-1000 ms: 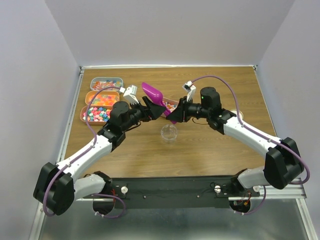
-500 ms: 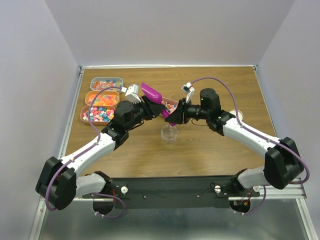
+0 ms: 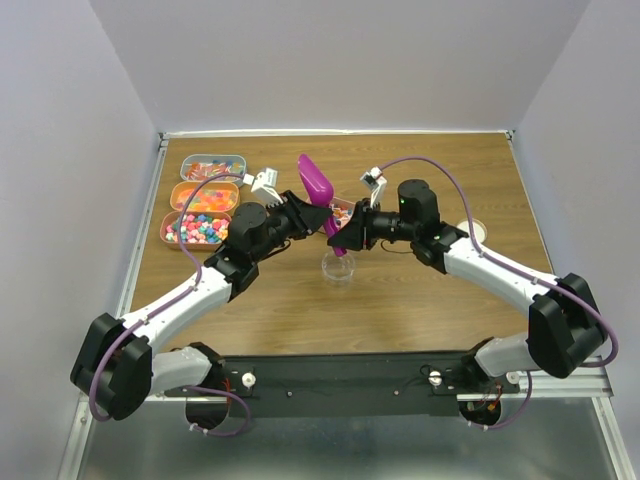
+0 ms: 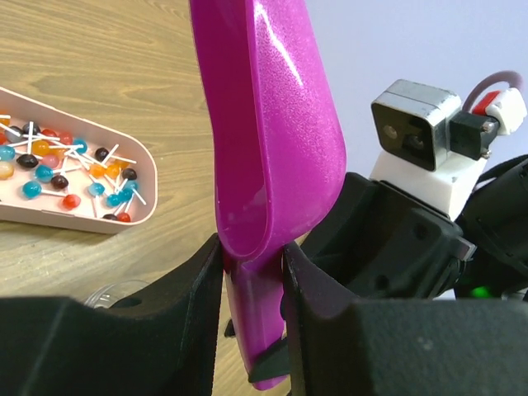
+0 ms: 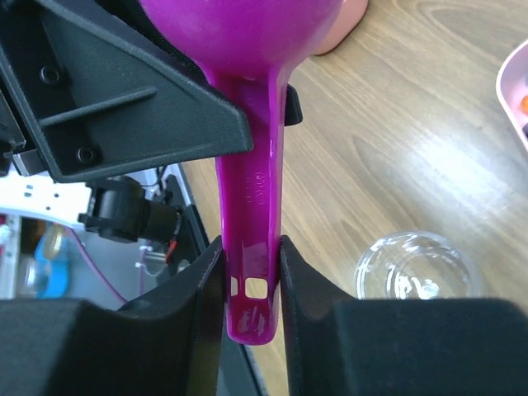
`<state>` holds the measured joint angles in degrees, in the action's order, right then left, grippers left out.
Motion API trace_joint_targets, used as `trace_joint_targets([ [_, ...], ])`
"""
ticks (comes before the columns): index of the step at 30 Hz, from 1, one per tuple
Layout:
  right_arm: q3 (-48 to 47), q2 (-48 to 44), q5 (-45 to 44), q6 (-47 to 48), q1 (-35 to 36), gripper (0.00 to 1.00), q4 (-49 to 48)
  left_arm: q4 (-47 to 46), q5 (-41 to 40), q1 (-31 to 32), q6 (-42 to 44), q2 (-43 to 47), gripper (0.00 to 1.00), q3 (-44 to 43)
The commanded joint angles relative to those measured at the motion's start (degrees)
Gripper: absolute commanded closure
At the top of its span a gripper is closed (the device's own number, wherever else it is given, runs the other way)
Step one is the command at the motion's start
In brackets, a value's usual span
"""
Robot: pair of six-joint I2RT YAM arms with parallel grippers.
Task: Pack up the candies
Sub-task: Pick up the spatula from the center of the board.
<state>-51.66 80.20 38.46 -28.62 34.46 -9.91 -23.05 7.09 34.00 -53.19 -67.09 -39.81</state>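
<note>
Both arms reach inward and meet mid-table. We see the right gripper clamped on the scoop by its handle, and the left gripper pinching its neck. The scoop stands steep, bowl up, handle down over the clear cup. The candies sit in trays at the far left, and in one just behind the scoop.

Both jaws clamped, facing each other.
</note>
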Motion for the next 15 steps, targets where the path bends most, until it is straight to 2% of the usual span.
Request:
trace_joint_targets([
  [1,-1.2,-1.2,-2.8,2.0,1.8,0.52,1.8,1.5,-4.4,0.4,-1.1,1.2,1.00,0.0],
  [2,-1.9,-1.5,-4.1,3.0,2.1,0.43,3.2,3.8,-6.1,0.5,-1.5,1.3,1.00,-0.6],
  [4,-3.2,-2.2,-9.6,6.8,3.9,0.37,8.0,6.7,-8.5,0.5,-3.1,1.3,1.00,-1.4],
  [5,-4.4,-3.1,-11.5,8.1,4.6,0.29,9.5,9.7,-10.5,0.5,-3.8,1.3,1.00,-2.3],
  [6,-5.0,-3.6,-15.5,9.4,6.2,0.25,12.8,11.1,-11.4,0.5,-4.5,1.3,1.00,-2.7],
  [11,-7.0,-5.4,-30.0,17.5,12.8,0.13,18.6,20.8,-16.7,0.6,-6.3,0.5,1.00,-7.7],
  [15,-7.8,-5.0,-48.6,22.0,21.7,0.12,20.7,25.0,-18.2,0.9,-6.4,-0.8,1.00,-10.8],
])
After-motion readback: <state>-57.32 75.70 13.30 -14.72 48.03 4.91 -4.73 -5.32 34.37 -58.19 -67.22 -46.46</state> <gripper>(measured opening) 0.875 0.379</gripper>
